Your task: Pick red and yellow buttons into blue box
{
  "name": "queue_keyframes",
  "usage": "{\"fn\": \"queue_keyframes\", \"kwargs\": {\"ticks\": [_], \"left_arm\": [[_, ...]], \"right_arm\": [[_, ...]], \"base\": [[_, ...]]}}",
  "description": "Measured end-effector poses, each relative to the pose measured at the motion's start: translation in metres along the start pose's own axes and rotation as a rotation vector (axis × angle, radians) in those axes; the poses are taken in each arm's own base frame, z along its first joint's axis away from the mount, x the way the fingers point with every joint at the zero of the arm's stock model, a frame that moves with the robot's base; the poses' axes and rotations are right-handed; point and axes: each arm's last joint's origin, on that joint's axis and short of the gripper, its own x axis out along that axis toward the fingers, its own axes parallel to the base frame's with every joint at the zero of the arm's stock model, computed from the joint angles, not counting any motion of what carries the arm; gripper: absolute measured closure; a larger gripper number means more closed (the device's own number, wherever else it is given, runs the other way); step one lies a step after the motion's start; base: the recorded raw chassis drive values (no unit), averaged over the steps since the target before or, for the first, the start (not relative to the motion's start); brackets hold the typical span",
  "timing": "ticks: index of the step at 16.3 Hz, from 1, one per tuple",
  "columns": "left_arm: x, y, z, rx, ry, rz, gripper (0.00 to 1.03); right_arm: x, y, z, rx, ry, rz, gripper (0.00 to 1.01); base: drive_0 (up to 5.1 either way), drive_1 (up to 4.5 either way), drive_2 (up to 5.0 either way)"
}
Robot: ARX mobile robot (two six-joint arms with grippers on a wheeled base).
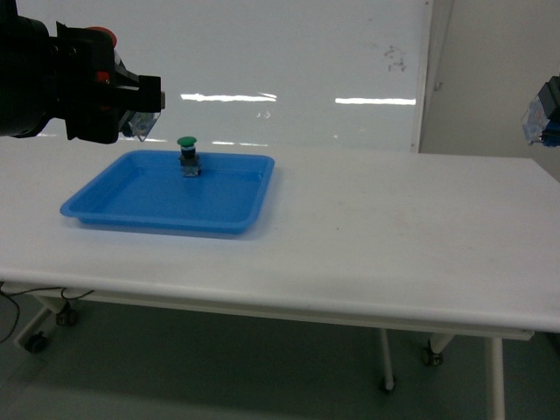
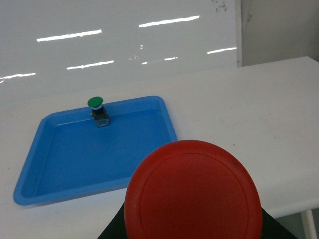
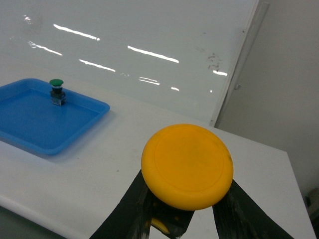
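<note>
My left gripper point(image 1: 131, 98) hangs high at the far left, above the table's back edge, shut on the red button point(image 2: 193, 191). Its red cap point(image 1: 103, 36) just shows over the jaws in the head view and fills the bottom of the left wrist view. The right gripper point(image 1: 543, 115) is raised at the right edge of the head view. It is shut on the yellow button point(image 3: 187, 165), with black fingers point(image 3: 124, 211) on both sides of the button's body. The blue box is in view.
The shallow blue box point(image 1: 131, 214) lies on the left of the white table point(image 1: 394, 236), with a green-capped button point(image 1: 187, 156) standing near its far rim. A glossy white wall runs behind the table. The table's right edge shows in the right wrist view.
</note>
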Motion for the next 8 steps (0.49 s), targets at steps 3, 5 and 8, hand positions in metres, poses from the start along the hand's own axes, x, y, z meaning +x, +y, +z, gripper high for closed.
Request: {"fn": "queue_keyframes", "kwargs": {"ticks": [3,5,8], "left_arm": [[0.0,0.0,-0.0001,0.0,0.001,0.0,0.79],[0.0,0.0001,-0.0002,0.0,0.002,0.0,0.79],[0.0,0.0,-0.0001,0.0,0.001,0.0,0.79]], "right_arm": [[0.0,0.0,0.0,0.0,0.0,0.0,0.75],[0.0,0.0,-0.0001,0.0,0.001,0.001,0.75],[0.0,0.0,0.0001,0.0,-0.001,0.0,0.75]], "base": [[4.6,-4.08,0.0],[4.7,-3.62,-0.6],[4.8,-3.16,-1.2]]}}
